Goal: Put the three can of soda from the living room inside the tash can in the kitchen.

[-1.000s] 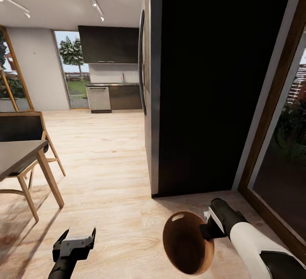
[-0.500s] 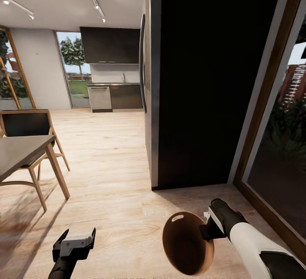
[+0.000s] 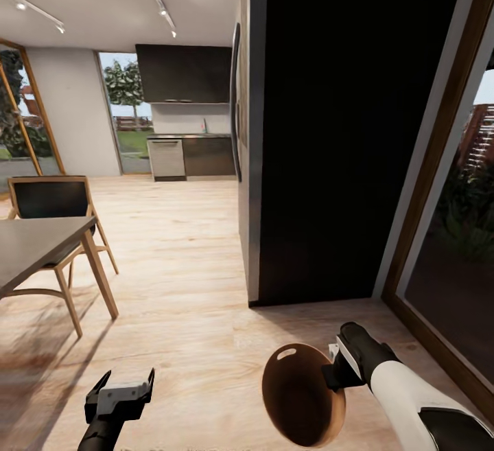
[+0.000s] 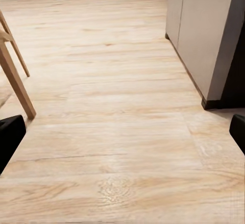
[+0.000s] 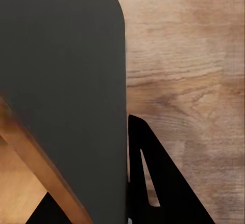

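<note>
The tash can is tipped so its brown inside faces the head camera, oval handle cut-out uppermost, held off the wood floor at its rim by the right gripper. It looks empty. The kitchen lies far ahead.

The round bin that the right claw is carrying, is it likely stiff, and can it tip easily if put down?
The trash can probably is stiff: held by its rim in the right claw, its round mouth keeps shape. It seems light, hanging from one side grip. Being tapered, it may tip easily when set on the wooden floor.
</note>
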Controlling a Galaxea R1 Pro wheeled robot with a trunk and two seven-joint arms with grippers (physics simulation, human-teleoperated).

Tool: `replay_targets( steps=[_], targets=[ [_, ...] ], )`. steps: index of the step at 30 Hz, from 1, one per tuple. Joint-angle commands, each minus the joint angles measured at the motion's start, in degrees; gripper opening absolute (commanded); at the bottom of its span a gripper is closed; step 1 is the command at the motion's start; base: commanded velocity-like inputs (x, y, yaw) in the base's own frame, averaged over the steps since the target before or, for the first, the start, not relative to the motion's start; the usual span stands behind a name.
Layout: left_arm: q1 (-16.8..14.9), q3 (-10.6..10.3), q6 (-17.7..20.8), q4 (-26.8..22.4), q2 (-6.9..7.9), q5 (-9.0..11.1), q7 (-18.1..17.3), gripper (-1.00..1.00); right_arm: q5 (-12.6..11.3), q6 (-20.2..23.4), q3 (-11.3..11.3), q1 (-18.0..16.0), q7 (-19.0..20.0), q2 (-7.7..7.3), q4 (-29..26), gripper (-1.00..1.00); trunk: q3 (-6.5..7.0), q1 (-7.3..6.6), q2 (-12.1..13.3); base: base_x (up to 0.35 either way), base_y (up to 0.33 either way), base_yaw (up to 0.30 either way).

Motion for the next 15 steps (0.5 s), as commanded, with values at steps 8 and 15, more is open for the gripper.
replay_targets(
  steps=[8,15],
  targets=[
    [0.0,0.0,0.0,0.0,0.00,0.0,-0.1,1.00,-1.3,0.1,-0.3,0.0,0.3,-0.04,0.0,-1.00,0.01,0.00,0.0,-0.211,0.000,0.215],
    [0.0,0.0,0.0,0.0,0.00,0.0,0.0,1.00,-1.3,0.1,-0.3,0.0,0.3,0.05,0.0,-1.00,0.01,0.00,0.0,-0.312,0.000,0.091]
  ],
)
